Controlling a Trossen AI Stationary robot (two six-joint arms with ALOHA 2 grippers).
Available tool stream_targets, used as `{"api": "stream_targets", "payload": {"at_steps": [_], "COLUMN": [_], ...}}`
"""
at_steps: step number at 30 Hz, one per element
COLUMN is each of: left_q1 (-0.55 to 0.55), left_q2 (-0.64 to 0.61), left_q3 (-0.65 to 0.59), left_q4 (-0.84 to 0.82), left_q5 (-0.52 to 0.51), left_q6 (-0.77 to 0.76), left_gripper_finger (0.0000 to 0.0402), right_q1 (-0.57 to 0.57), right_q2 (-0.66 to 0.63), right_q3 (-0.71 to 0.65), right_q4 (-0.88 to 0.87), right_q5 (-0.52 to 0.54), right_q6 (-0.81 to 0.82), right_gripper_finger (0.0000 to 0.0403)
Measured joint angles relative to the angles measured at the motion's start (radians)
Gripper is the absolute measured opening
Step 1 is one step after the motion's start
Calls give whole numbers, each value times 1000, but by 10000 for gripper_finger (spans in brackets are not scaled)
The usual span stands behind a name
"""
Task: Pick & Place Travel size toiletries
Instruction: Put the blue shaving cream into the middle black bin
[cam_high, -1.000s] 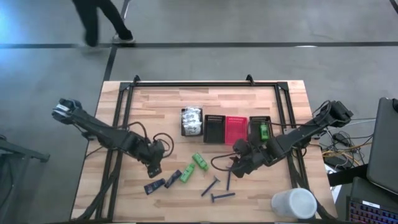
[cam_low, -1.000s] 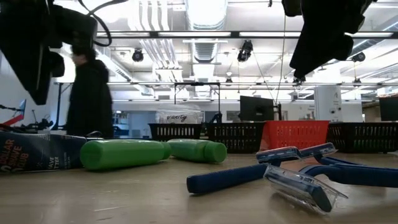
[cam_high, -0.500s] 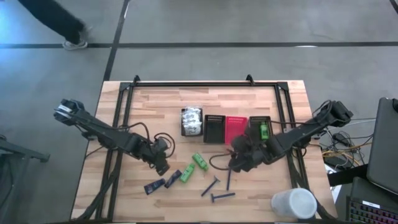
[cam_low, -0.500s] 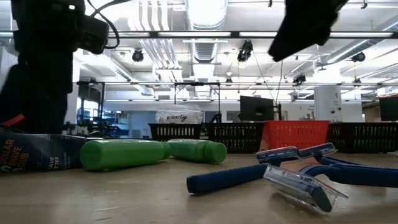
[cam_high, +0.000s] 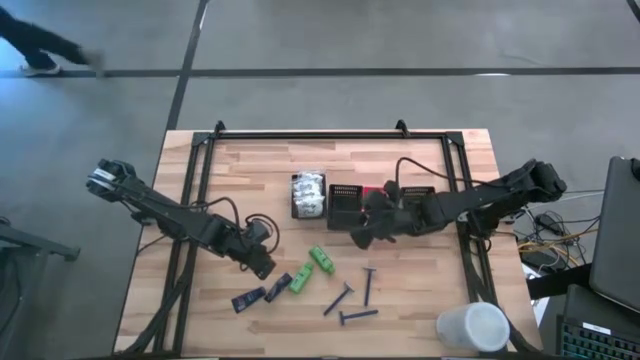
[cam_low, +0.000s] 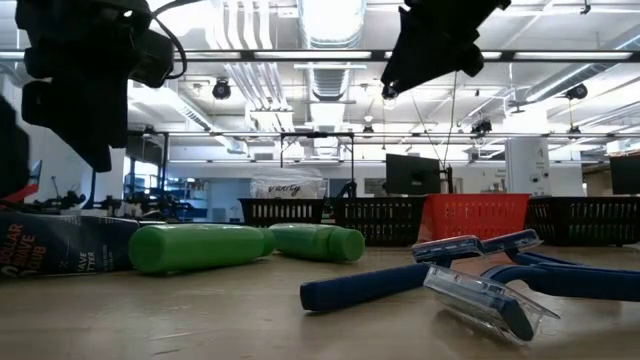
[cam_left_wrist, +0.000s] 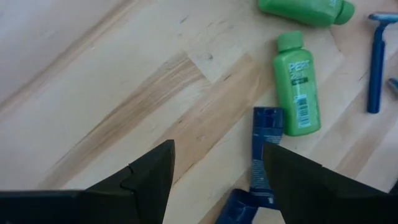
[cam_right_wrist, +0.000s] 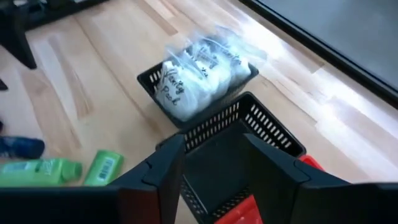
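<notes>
Two green bottles (cam_high: 320, 260) (cam_high: 298, 280), two dark tubes (cam_high: 278, 285) (cam_high: 247, 298) and three blue razors (cam_high: 338, 298) (cam_high: 368, 284) (cam_high: 358, 316) lie flat on the table's near half. White packets (cam_high: 308, 195) sit in the leftmost black bin. My left gripper (cam_high: 262, 262) (cam_left_wrist: 217, 168) hangs open just on the far side of the tubes, above the wood; one tube (cam_left_wrist: 264, 152) and one bottle (cam_left_wrist: 297, 93) lie ahead of its fingers. My right gripper (cam_high: 362, 232) (cam_right_wrist: 211, 168) is open and empty, above the near side of the second black bin (cam_right_wrist: 242, 140).
A row of mesh bins stands mid-table: black with packets (cam_right_wrist: 199, 74), black (cam_high: 345, 207), red (cam_high: 380, 205), and another black one under the right arm. A large white cup (cam_high: 472, 325) stands at the near right corner. A metal frame (cam_high: 310, 135) borders the far edge.
My right gripper has risen from beside the razors and swung toward the far edge and the left, ending over the second black bin, still open and empty. My left gripper has crept a little toward the right, closer to the tubes. The toiletries have not moved.
</notes>
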Motion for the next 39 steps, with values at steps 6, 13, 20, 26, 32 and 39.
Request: {"api": "stream_targets", "payload": {"at_steps": [6, 13, 20, 26, 32, 39], "left_q1": [-1, -1, -1, -5, -31, -59], "left_q2": [0, -1, -1, -1, -1, -1], "left_q3": [0, -10, -10, -10, -31, -100], "left_q4": [34, 33, 35, 31, -15, 104], "left_q5": [0, 0, 1, 9, 104, 123], "left_q6": [-29, 1, 240, 321, 227, 132], "left_gripper_finger": [245, 245, 245, 246, 246, 246], "right_q1": [-2, 20, 56, 58, 64, 79], "right_q2": [0, 3, 3, 3, 3, 13], "right_q3": [4, -16, -36, -37, -37, -44], "right_q4": [3, -8, -10, -9, 12, 18], "right_q5": [-103, -268, -349, -371, -403, -392], "right_q6": [66, 205, 356, 471, 532, 510], "right_gripper_finger": [135, 117, 107, 106, 128, 165]}}
